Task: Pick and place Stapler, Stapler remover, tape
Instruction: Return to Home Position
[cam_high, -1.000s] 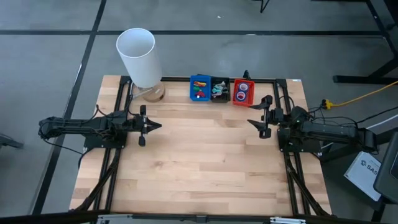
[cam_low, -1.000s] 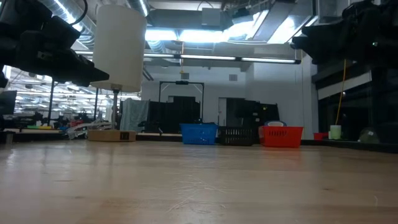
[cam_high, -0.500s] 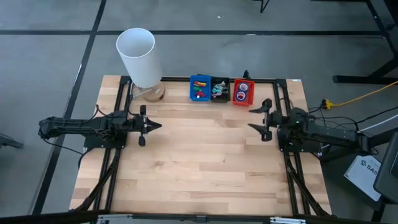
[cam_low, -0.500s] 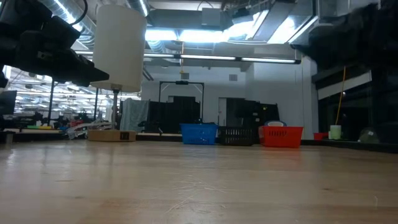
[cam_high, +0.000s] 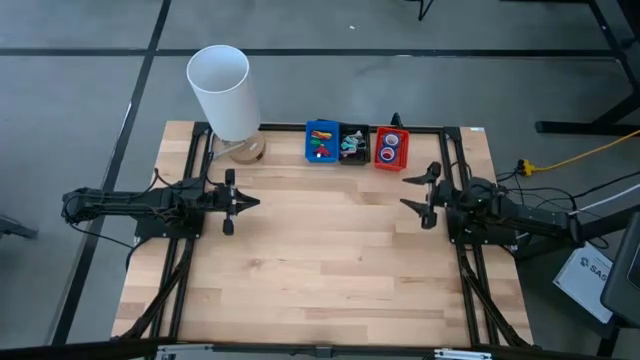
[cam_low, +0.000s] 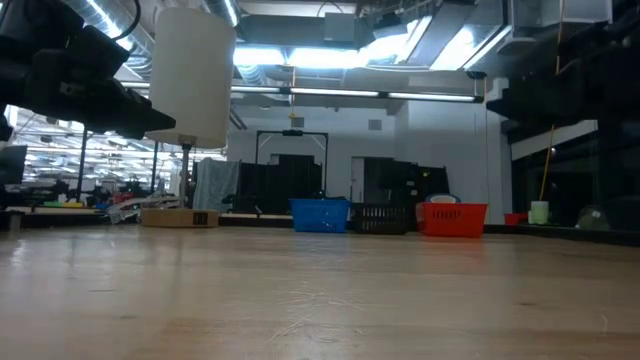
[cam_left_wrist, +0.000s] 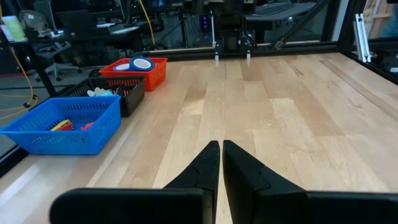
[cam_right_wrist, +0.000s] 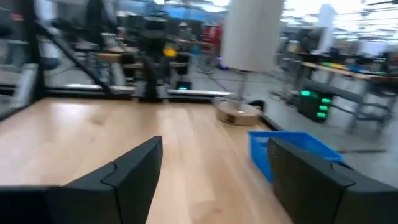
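Three small bins side by side at the far edge of the worktop (cam_high: 320, 260): blue bin (cam_low: 320, 216) with colourful staplers (cam_high: 320, 150), black bin (cam_low: 384, 218) with staple removers (cam_high: 350, 148), red bin (cam_low: 454, 219) with blue-and-white tape rolls (cam_high: 390, 153). Left end effector (cam_high: 250, 201) clenched on nothing, over the left side. Right end effector (cam_high: 418, 192) released, empty, over the right side near the red bin.

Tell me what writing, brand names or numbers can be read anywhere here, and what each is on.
White sheet on the floor beside the table: dark print that seems to begin "SA", too small to read for sure.
Brown base under the white cylinder: a dark label, too small to read.
No other writing shows.
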